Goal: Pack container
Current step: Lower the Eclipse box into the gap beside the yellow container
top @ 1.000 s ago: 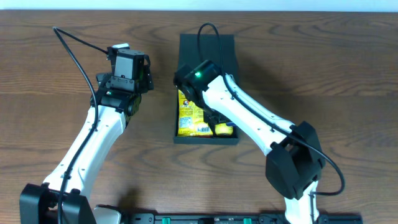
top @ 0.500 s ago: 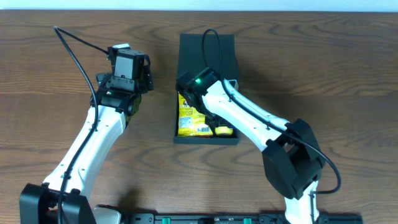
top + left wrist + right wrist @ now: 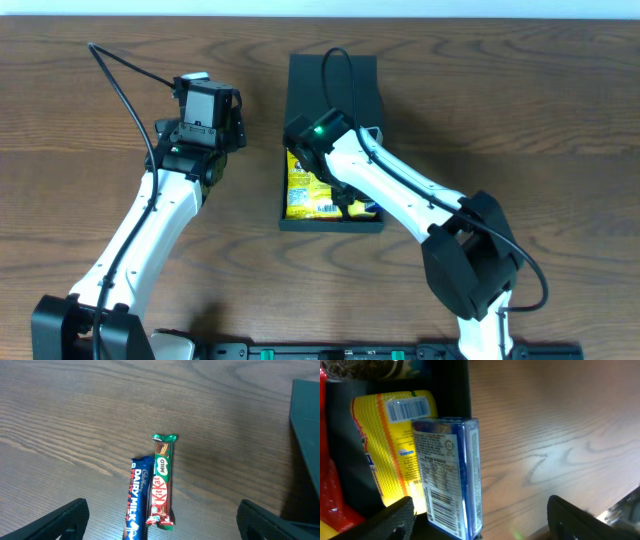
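The container (image 3: 283,200) is a dark box in mid-table, with its flap lid (image 3: 333,85) lying open at the far side. It holds a yellow packet (image 3: 303,185), which also shows in the right wrist view (image 3: 395,445). My right gripper (image 3: 347,198) is open over the box's front right corner. A blue packet (image 3: 451,475) stands on edge between its fingers (image 3: 480,520), against the container wall (image 3: 454,385). My left gripper (image 3: 205,98) is open and hovers (image 3: 162,510) over a KitKat Milo bar (image 3: 162,477) and a blue Dairy Milk bar (image 3: 136,502), both lying on the table.
A red packet (image 3: 332,492) lies at the left inside the box. The container's edge (image 3: 306,445) shows to the right of the two bars. Bare wooden table (image 3: 520,120) lies all round. Cables run from both wrists.
My right arm has barely moved, and yellow still shows at the front right of the box. The left arm has not moved.
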{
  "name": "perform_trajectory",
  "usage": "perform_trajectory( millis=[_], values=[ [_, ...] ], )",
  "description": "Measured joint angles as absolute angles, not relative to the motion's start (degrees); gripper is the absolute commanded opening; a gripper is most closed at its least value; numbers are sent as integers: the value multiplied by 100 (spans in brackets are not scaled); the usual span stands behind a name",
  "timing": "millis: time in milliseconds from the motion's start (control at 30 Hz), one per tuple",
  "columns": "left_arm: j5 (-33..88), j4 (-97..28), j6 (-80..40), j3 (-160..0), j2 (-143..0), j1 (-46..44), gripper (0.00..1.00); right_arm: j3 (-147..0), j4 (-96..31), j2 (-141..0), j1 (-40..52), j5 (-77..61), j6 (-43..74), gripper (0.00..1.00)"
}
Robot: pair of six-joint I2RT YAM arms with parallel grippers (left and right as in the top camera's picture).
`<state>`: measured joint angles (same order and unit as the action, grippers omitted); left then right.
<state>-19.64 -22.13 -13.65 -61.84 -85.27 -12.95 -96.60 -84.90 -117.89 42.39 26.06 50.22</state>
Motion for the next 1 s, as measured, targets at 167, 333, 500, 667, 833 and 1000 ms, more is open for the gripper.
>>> perform_trajectory(
  millis=[167,333,500,667,833,1000],
  values=[
    [-1964,-2213,-1365,-6184,-8527,-1295,96,-9660,-8521,-11789,4239,2683,4915,71],
    [-1962,-2211,-1365,-6184,-8527,-1295,95,-9657,-8473,-11789,4239,2703,4869,51],
    [-1962,-2213,-1365,-6184,-8527,-1295,95,-9657,-8305,-11789,4239,2687,4766,46],
    [-1962,-2213,-1365,-6184,-8527,-1295,95,-9657,-8040,-11789,4224,2637,4595,42],
    [-1962,-2211,-1365,-6184,-8527,-1295,95,-9657,-7977,-11789,4136,2545,4421,43],
    [-1962,-2211,-1365,-6184,-8527,-1295,95,-9515,-7776,-11789,4066,2541,4287,50]
  ],
)
